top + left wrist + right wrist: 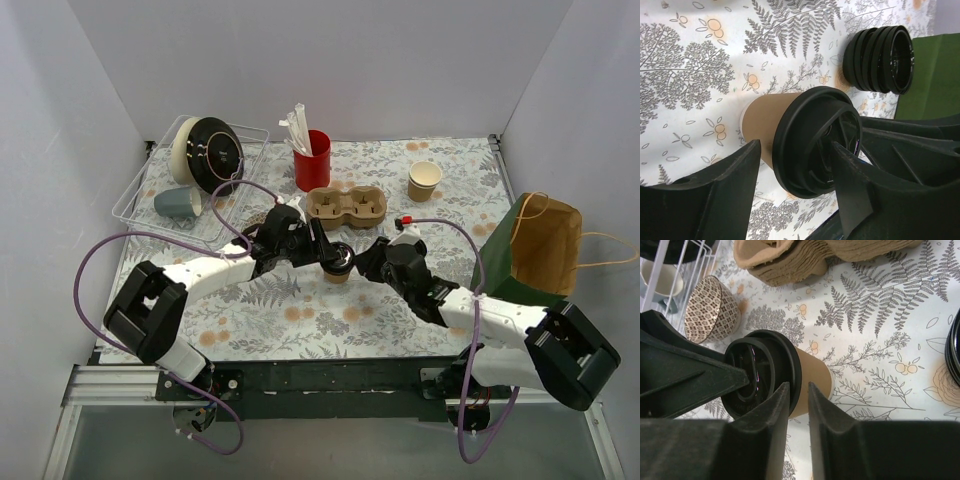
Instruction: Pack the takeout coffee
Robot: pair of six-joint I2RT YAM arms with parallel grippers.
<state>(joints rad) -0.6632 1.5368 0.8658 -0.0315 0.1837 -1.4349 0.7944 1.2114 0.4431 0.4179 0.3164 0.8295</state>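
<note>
The takeout coffee point(338, 264), a brown kraft cup with a black lid, stands upright mid-table. In the left wrist view point(765, 125) my left gripper point(797, 150) is open. One finger sits beside the cup wall and the other rests on top of the lid. In the right wrist view point(812, 372) my right gripper point(797, 387) is nearly closed. The lid's rim lies in the narrow gap between its fingers. In the top view the left gripper point(322, 254) and right gripper point(363, 262) flank the cup.
A stack of pulp cup carriers point(347, 205) lies just behind the cup. A red cup of stirrers point(312, 160), a tan lidless cup point(424, 180) and a wire rack point(150, 190) with a grey-blue mug point(178, 203) stand farther back. A paper bag point(545, 250) stands at right. Spare black lids point(880, 60) lie near the cup. A patterned bowl point(707, 307) lies by the rack.
</note>
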